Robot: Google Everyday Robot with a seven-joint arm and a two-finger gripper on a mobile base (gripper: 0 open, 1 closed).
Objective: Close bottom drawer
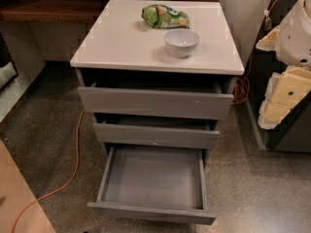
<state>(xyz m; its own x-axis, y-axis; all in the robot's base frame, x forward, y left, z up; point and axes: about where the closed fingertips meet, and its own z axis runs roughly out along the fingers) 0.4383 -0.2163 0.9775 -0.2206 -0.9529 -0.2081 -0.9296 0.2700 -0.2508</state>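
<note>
My claw is wide open and holds nothing; its white rounded part shows at the right edge, beyond the right edge of the surface.

Nearest the camera, the bottom drawer is pulled far out below the surface's front edge, its grey tray bare and its flat front running left to right. It lies down and to the left of my arm, and I judge the push must go straight back against that front.

Above it the middle drawer and top drawer stand slightly ajar.

On the surface, a white bowl sits toward the front-right corner. A green snack bag lies near the far edge.
</note>
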